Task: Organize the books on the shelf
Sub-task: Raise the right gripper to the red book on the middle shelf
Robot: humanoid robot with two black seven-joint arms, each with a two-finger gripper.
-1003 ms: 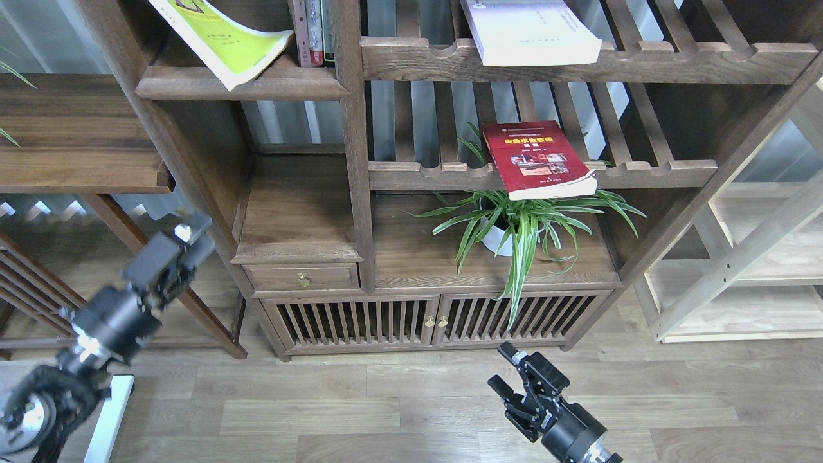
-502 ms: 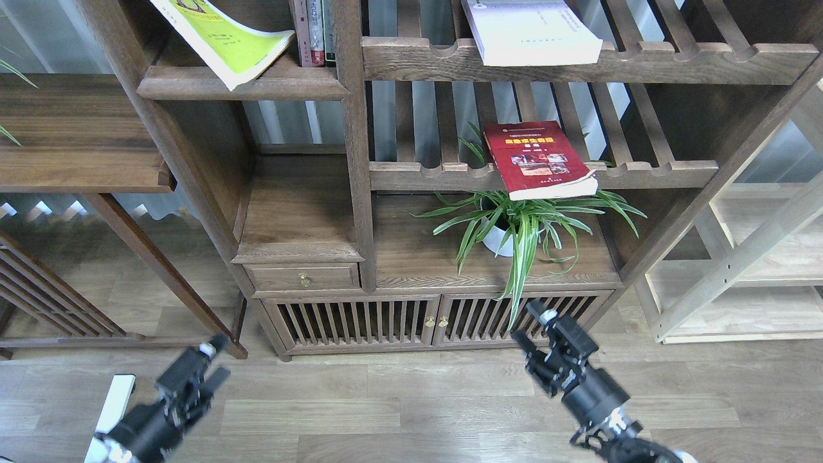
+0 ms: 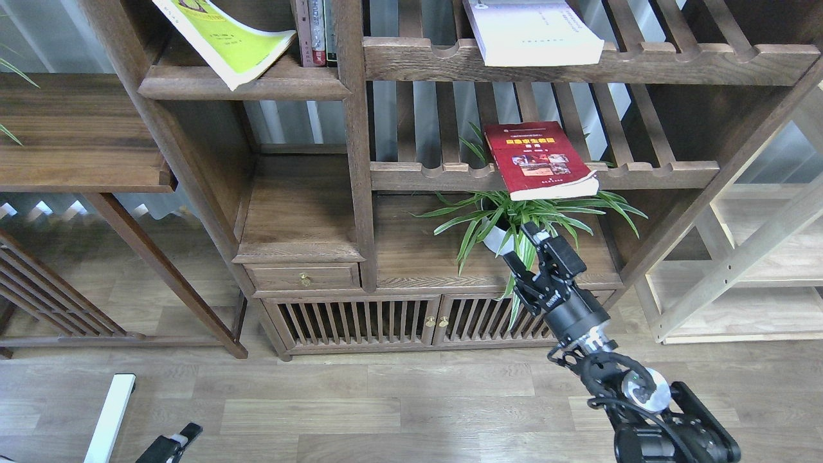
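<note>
Nearest you, your left gripper (image 3: pixel 172 444) barely showed; its state could not be told. Your right gripper (image 3: pixel 522 243) was spread, empty, below the red book (image 3: pixel 539 159) overhanging the slatted shelf (image 3: pixel 643 172). You probably needed to rise squarely, clearing the plant (image 3: pixel 533 215).

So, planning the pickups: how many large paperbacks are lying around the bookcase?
3: yellow-green book upper left beside upright spines, pale book on the top slatted shelf, red book on the slatted shelf above the plant. Others may be out of frame.

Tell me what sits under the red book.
The red book lies on a slatted shelf, overhanging its rail. Below is a leafy plant; its white pot is mostly hidden.
</note>
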